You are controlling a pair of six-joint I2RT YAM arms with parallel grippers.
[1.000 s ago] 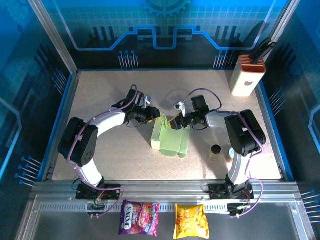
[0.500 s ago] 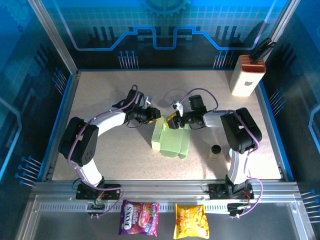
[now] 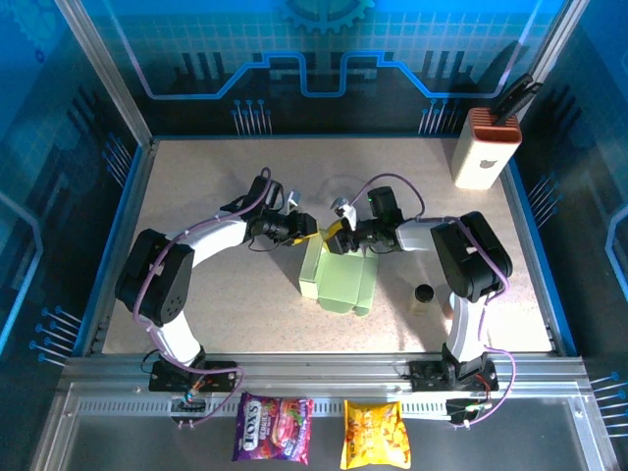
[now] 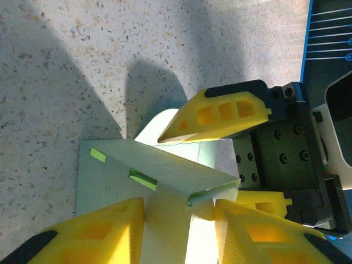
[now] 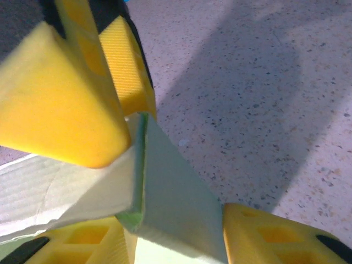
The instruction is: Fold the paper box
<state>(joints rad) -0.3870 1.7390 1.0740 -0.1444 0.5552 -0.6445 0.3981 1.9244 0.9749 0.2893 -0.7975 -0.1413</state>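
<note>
- Speckled table (image 3: 216,177) under everything, flat and hard. Good to press the card down against.
- Pale green paper box (image 3: 339,285) near the middle of the table, between the two arms. Partly folded, with one wall standing up along its left side.
- Left tool (image 4: 179,204) closed on that standing wall, with a yellow finger on each side of the card. Grip firmly, but do not crush. Thin card, easy to dent for good.
- Right tool (image 5: 171,220) just beside the left one, with a corner of the card between its fingers. Cannot tell if squeezing the card or only sitting around it.
- Probably the step in hand: bending a flap over with the other side held in place. Move only one tool, slowly, and use the other as the anchor.
- Bend along the crease line, not across the flat part.
- Watch out for bumps between the two tools, being so close together.
- Little green slots (image 4: 143,179) cut into the card near the left tool. Likely for tabs. Line a tab up straight before pushing it in.
</note>
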